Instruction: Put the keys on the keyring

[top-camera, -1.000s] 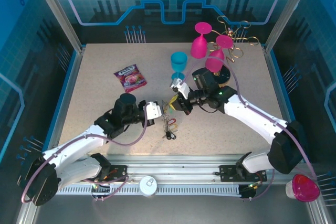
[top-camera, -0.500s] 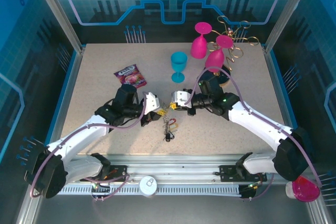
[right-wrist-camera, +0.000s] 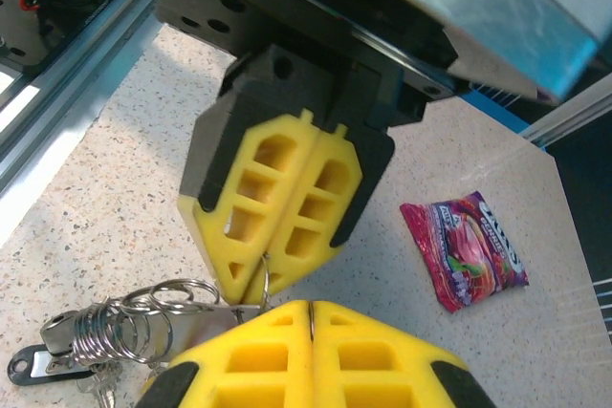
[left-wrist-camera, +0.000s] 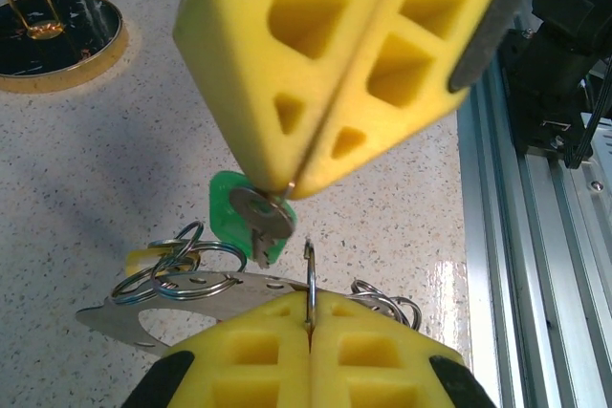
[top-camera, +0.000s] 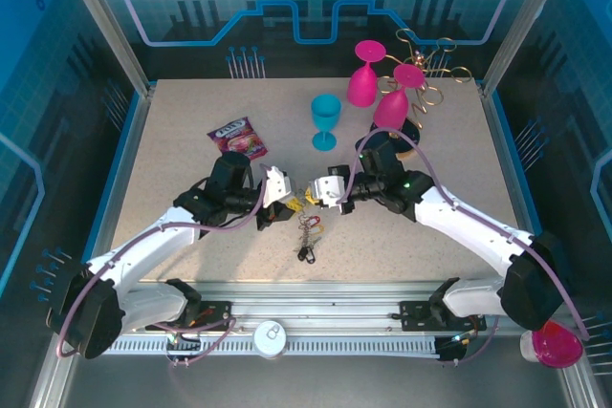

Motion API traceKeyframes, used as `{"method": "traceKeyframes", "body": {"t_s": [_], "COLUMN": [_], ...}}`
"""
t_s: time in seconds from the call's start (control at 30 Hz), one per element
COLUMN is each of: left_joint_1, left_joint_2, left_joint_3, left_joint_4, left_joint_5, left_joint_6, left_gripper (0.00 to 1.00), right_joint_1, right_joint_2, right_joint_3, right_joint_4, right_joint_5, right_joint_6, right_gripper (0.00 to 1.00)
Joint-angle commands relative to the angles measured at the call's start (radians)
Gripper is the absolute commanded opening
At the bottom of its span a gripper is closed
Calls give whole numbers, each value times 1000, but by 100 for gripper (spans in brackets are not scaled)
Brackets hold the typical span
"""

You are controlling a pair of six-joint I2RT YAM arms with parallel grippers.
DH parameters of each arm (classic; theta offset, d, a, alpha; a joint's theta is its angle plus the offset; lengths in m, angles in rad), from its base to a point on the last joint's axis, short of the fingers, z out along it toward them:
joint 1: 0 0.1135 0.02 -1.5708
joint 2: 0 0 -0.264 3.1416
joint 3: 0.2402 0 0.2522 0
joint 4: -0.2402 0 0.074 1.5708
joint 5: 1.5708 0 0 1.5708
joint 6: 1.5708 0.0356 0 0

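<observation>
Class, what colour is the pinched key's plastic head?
Green; the key shows best in the left wrist view.

bright, even light (close foregrounds soft)

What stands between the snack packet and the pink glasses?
A teal goblet stands upright between the snack packet and the pink glasses, seen from the top camera.

mid-table [top-camera: 191, 226]: left gripper [top-camera: 290, 204] and right gripper [top-camera: 313, 194] meet tip to tip, left one on the left. keyring [left-wrist-camera: 309, 279] wire sits between the left tips, one key [left-wrist-camera: 256, 217] at the right tips, just above that wire. other keys [top-camera: 306, 232] bunched just in front of the tips, toward the bases. snack packet [top-camera: 237, 139] rear-left of the grippers. goblet [top-camera: 325, 121] upright behind them. wire glass rack [left-wrist-camera: 57, 31] rear-right, inverted goblets [top-camera: 363, 83] at its left side.
</observation>
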Motion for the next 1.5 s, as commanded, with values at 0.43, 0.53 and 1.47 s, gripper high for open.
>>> {"method": "traceKeyframes", "body": {"t_s": [0.43,0.53,1.47], "left_joint_1": [5,5,23], "left_joint_2": [9,12,33], "left_joint_3": [40,42,55], "left_joint_4": [9,10,27], "left_joint_5": [49,52,40], "left_joint_6": [-12,-12,-90], "left_gripper": [0,0,0], "right_joint_1": [83,94,159], "right_joint_2": [9,10,-49], "right_joint_3": [-9,-10,-78], "right_joint_4": [-5,-14,-40], "right_joint_5": [135,168,327], "right_joint_6": [-163,-193,-371], "right_gripper": [0,0,0]}}
